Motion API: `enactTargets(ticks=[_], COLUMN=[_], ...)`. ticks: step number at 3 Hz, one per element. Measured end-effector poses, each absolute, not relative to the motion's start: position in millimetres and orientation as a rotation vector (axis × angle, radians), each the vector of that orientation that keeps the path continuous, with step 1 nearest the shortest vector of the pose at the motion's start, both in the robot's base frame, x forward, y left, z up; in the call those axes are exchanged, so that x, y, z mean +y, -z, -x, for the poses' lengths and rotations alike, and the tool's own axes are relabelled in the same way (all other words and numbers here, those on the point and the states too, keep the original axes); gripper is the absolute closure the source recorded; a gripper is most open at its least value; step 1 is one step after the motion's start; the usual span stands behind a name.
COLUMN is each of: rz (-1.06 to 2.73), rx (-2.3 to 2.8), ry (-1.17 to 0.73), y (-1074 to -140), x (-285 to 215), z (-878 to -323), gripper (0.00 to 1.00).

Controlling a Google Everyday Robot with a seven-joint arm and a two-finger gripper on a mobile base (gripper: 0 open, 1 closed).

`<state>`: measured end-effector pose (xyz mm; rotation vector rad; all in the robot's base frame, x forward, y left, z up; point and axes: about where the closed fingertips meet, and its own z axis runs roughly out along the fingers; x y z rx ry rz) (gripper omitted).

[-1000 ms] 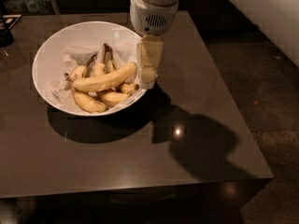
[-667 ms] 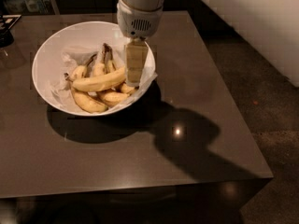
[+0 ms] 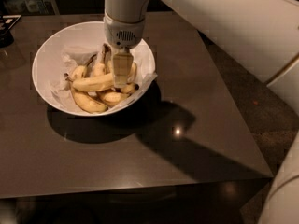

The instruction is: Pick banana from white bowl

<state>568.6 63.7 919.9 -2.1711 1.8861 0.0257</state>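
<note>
- The gripper point(image 3: 122, 70) has come across from the right rim of the white bowl point(image 3: 49, 62) and now hangs inside it, right of the bowl's centre.
- It has dropped lower too: its tip sits right over the right half of the banana point(image 3: 92, 83), in front of it from this angle.
- Wide or narrow? I cannot tell, because the gripper is seen edge-on, and I cannot tell whether it is touching the fruit yet either.
- The banana itself has not budged: it lies crosswise in the middle of the bowl, on top of the heap, long and pale.
- The shorter speckled bananas point(image 3: 89, 103) are packed under it and towards the bowl's near side, also where they were.
- The arm's shadow has swung in with it, spreading over the worktop point(image 3: 196, 139) to the right of the bowl.
- My read: the approach is nearly done and the grasp comes next; nothing has been lifted.
- One to watch: the neighbours are tucked close against the target, so a grip this far from its middle may tip it or catch a second fruit.
</note>
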Motion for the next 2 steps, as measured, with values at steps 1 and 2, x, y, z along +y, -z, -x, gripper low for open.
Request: enactTargets(ticks=[1, 2], rz=[2.224, 2.275], rx=[1.871, 1.86], ry=[-0.016, -0.014], y=[-907, -892], x=[76, 84], z=[-571, -575], gripper=[0.42, 0.42])
